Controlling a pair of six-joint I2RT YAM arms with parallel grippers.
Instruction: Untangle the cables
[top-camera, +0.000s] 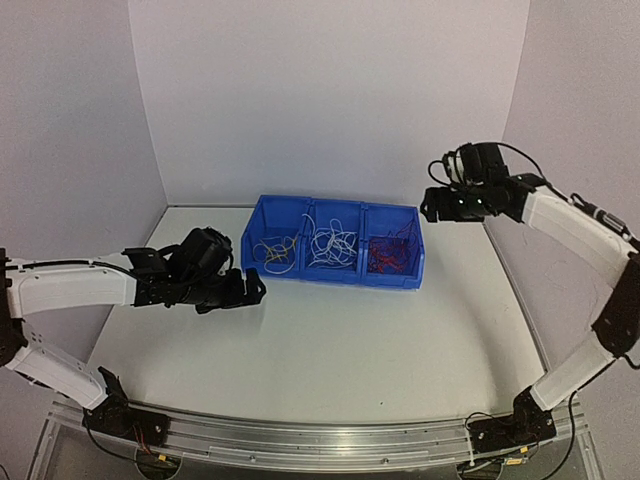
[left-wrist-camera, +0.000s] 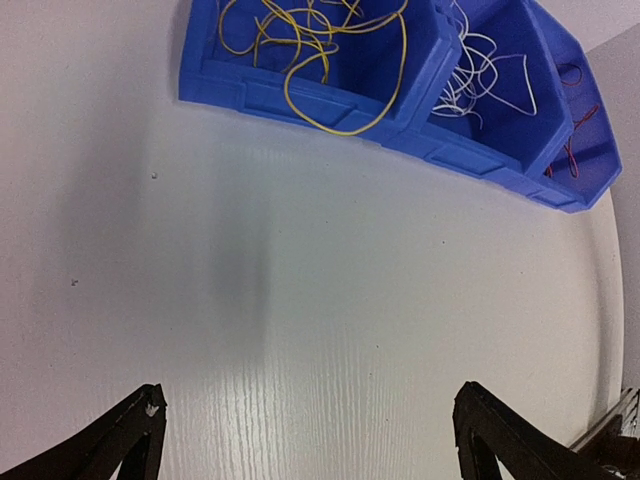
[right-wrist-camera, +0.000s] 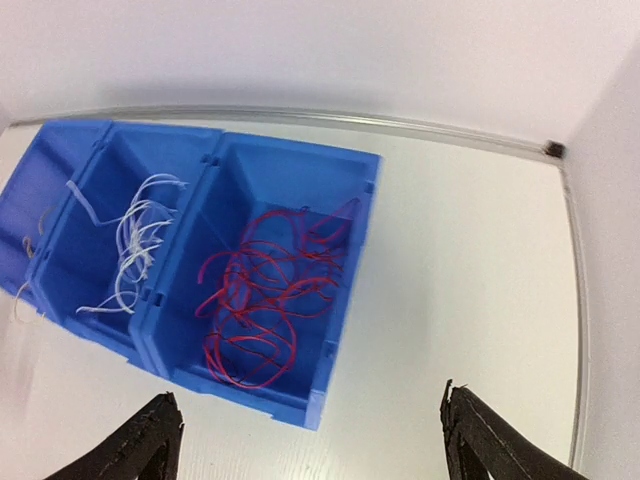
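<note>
a: how do the left gripper (left-wrist-camera: 310, 400) jaws stand?

b: spread wide, nothing between them but the bare table (top-camera: 330, 340). the yellow cables (top-camera: 274, 252) lie ahead of its fingertips, in the nearest compartment of the blue bin (top-camera: 330, 280), with one loop drooping over the front wall.

a: and the right gripper (right-wrist-camera: 310, 400)?

b: also wide open and empty, held high. the red cables (right-wrist-camera: 262, 305) sit ahead of and below its jaws, toward the left finger. the white cables (top-camera: 332, 248) are one compartment further left, in the middle.
</note>
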